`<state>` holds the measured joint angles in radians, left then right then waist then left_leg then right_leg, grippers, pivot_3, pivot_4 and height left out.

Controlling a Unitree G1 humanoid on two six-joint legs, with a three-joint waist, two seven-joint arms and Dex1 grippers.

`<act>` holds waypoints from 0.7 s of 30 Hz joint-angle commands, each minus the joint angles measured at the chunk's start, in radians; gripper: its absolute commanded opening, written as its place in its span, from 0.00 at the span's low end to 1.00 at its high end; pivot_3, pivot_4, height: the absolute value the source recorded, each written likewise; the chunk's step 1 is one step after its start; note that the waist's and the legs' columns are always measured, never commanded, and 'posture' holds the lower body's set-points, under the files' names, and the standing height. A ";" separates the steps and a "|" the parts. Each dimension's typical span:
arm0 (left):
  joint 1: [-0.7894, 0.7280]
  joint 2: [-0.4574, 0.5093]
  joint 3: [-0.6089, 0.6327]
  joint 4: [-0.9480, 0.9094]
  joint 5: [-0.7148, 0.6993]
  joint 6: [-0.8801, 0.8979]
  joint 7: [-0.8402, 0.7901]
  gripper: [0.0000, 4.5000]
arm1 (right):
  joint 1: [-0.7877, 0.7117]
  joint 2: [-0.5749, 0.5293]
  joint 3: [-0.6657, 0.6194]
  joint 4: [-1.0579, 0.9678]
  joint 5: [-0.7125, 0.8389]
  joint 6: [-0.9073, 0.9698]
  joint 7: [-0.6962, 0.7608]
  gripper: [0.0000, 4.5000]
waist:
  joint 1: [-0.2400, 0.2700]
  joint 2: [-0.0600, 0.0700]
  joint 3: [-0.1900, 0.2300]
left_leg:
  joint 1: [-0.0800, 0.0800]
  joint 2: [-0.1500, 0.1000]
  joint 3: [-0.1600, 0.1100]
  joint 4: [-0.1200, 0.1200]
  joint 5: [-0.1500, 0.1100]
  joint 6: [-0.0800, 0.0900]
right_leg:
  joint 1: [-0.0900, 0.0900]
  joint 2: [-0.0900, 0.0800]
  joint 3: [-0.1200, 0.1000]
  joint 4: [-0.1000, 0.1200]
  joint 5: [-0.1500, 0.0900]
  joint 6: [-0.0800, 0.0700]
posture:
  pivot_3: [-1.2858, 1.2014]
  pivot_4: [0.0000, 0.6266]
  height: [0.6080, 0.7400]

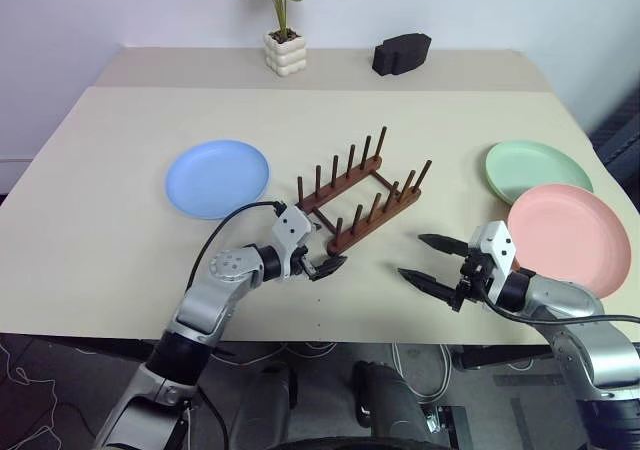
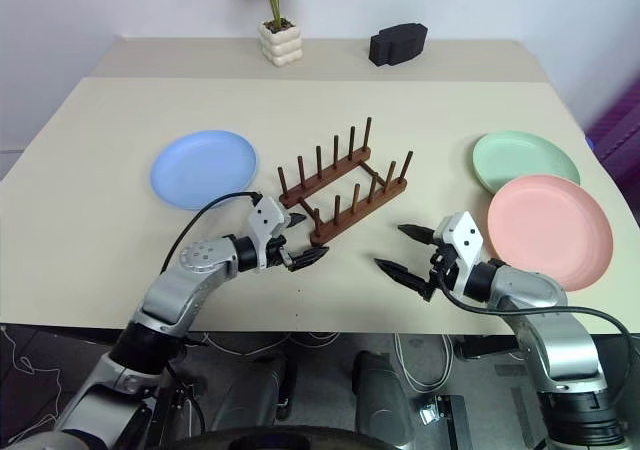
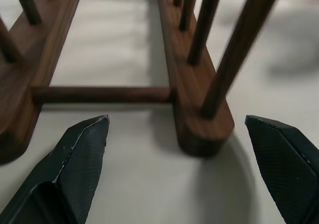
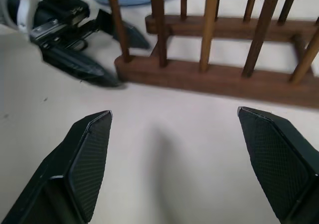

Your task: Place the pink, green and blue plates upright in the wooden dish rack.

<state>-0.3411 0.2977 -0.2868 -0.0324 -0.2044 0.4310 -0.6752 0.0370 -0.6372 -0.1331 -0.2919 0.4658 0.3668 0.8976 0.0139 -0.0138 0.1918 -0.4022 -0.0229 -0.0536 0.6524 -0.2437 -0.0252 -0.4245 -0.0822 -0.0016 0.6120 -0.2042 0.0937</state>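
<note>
Both grippers stand wide open and empty. Left gripper (image 1: 322,265) sits just beside the near end of the dark brown pegged wooden dish rack (image 1: 362,192), whose rails run diagonally away from it. Right gripper (image 1: 432,261) is nearest the matte salmon-pink round plate (image 1: 568,238) on its outer side; the mint-green plate (image 1: 537,168) lies beyond that, touching or overlapping it. The sky-blue plate (image 1: 217,177) lies flat beyond the left gripper, on its outer side. All three look smooth and shallow.

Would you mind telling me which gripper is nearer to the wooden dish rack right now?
The left. The left gripper sits open just short of the near end of the wooden dish rack, while the right gripper, also open, hovers farther off towards the pink plate.
</note>
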 commanded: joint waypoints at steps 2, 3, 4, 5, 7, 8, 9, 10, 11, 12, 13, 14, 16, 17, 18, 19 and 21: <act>0.020 -0.024 -0.026 0.019 0.012 -0.006 -0.009 0.82 | -0.017 0.006 -0.010 -0.061 0.030 0.011 -0.022 0.92 | 0.000 0.000 0.000 | 0.000 0.000 0.000 0.000 0.000 0.000 | 0.000 0.000 0.000 0.000 0.000 0.000 | 0.52 0.24 0.97; 0.025 -0.024 -0.024 0.016 0.012 -0.010 -0.013 0.71 | -0.017 0.007 -0.007 -0.062 0.029 0.010 -0.025 0.92 | 0.000 0.000 0.000 | 0.000 0.000 0.000 0.000 0.000 0.000 | 0.000 0.000 0.000 0.000 0.000 0.000 | 0.52 0.24 0.97; 0.026 -0.024 -0.021 0.019 0.013 -0.014 -0.015 0.60 | -0.018 0.008 -0.003 -0.062 0.028 0.011 -0.029 0.92 | 0.000 0.000 0.000 | 0.000 0.000 0.000 0.000 0.000 0.000 | 0.000 0.000 0.000 0.000 0.000 0.000 | 0.52 0.24 0.97; 0.023 -0.024 -0.018 0.028 0.015 -0.019 -0.017 0.50 | -0.022 0.010 0.002 -0.061 0.027 0.012 -0.032 0.92 | 0.000 0.000 0.000 | 0.000 0.000 0.000 0.000 0.000 0.000 | 0.000 0.000 0.000 0.000 0.000 -0.001 | 0.52 0.24 0.97; 0.024 -0.020 -0.014 0.034 0.017 -0.028 -0.022 0.26 | -0.019 0.012 0.008 -0.070 0.028 0.014 -0.038 0.92 | 0.001 0.000 0.000 | 0.000 0.000 0.000 0.000 0.000 0.000 | 0.000 0.000 0.000 0.000 0.000 -0.001 | 0.52 0.24 0.97; 0.017 -0.015 -0.010 0.038 0.018 -0.039 -0.030 0.18 | -0.022 0.013 0.011 -0.073 0.029 0.018 -0.041 0.92 | 0.001 0.001 -0.001 | 0.000 0.000 0.000 0.000 0.000 0.000 | 0.000 0.000 0.000 0.000 0.000 -0.001 | 0.52 0.24 0.97; 0.017 -0.009 -0.007 0.037 0.020 -0.048 -0.037 0.18 | -0.021 0.014 0.012 -0.079 0.031 0.021 -0.044 0.92 | 0.000 0.001 -0.001 | 0.000 0.000 0.000 0.000 0.000 0.000 | 0.000 0.000 0.000 0.000 0.000 0.000 | 0.52 0.24 0.97; 0.009 -0.003 -0.004 0.043 0.019 -0.058 -0.051 0.18 | -0.020 0.013 0.013 -0.079 0.030 0.024 -0.045 0.92 | -0.001 0.001 -0.001 | 0.001 0.000 0.000 0.000 0.000 0.000 | 0.001 0.000 0.000 0.000 0.000 0.000 | 0.52 0.24 0.97; -0.001 0.003 -0.001 0.054 0.021 -0.081 -0.066 0.18 | -0.017 0.009 0.013 -0.078 0.025 0.028 -0.047 0.92 | -0.001 0.001 -0.001 | 0.001 0.000 0.000 0.000 0.000 0.000 | 0.001 0.000 0.000 0.000 0.000 0.000 | 0.52 0.24 0.97; -0.015 0.011 -0.001 0.071 0.024 -0.100 -0.085 0.18 | -0.010 0.003 0.013 -0.077 0.019 0.030 -0.047 0.92 | 0.000 0.001 -0.001 | 0.001 0.000 0.000 0.000 0.000 0.000 | 0.001 0.000 0.000 0.000 0.000 0.000 | 0.52 0.24 0.97; -0.033 0.023 -0.007 0.092 0.029 -0.118 -0.112 0.18 | -0.002 -0.004 0.013 -0.076 0.014 0.032 -0.046 0.92 | 0.001 0.001 -0.001 | 0.001 0.000 0.000 0.000 0.000 0.000 | 0.001 0.000 0.000 0.000 0.000 0.000 | 0.52 0.24 0.97; -0.051 0.036 -0.016 0.114 0.040 -0.136 -0.136 0.18 | 0.009 -0.008 0.011 -0.081 0.013 0.035 -0.045 0.92 | 0.001 0.001 -0.001 | 0.001 0.000 0.000 0.000 0.000 0.000 | 0.001 0.000 0.000 0.000 0.000 0.000 | 0.52 0.24 0.97; -0.096 0.057 -0.034 0.169 0.053 -0.182 -0.200 0.18 | 0.041 -0.017 0.004 -0.100 0.020 0.042 -0.038 0.92 | 0.002 0.001 -0.001 | 0.000 0.000 0.000 0.000 0.000 0.000 | 0.001 0.000 0.000 0.000 0.000 0.000 | 0.52 0.24 0.97; -0.117 0.062 -0.037 0.195 0.049 -0.197 -0.234 0.18 | 0.058 -0.021 0.000 -0.110 0.022 0.044 -0.037 0.92 | 0.002 0.001 -0.001 | 0.000 0.000 0.000 0.000 0.000 0.000 | 0.001 0.000 0.000 0.000 0.000 0.000 | 0.52 0.24 0.97; -0.141 0.067 -0.041 0.222 0.045 -0.218 -0.273 0.18 | 0.075 -0.024 -0.004 -0.120 0.022 0.044 -0.038 0.92 | 0.001 0.001 -0.001 | 0.000 0.000 0.000 0.000 0.000 0.000 | 0.001 0.000 0.000 0.000 0.000 0.000 | 0.52 0.24 0.97; -0.165 0.070 -0.044 0.251 0.043 -0.240 -0.313 0.18 | 0.089 -0.025 -0.008 -0.128 0.022 0.043 -0.042 0.92 | 0.001 0.001 -0.001 | 0.000 0.000 0.000 0.000 0.000 0.000 | 0.000 0.000 0.000 0.000 0.000 0.000 | 0.52 0.24 0.97; -0.236 0.073 -0.061 0.348 0.062 -0.311 -0.396 0.18 | 0.120 -0.021 -0.017 -0.150 0.025 0.045 -0.054 0.92 | 0.002 0.001 -0.001 | 0.000 0.000 0.000 0.000 0.000 0.000 | 0.000 0.000 0.000 0.000 0.000 0.000 | 0.52 0.24 0.97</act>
<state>-0.5399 0.3726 -0.3149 0.2719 -0.1572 0.1750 -0.9918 0.1486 -0.6494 -0.1277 -0.3871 0.4763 0.4121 0.8491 0.0160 -0.0131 0.1911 -0.4026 -0.0234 -0.0539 0.6524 -0.2438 -0.0250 -0.4242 -0.0821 -0.0022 0.6116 -0.2045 0.0938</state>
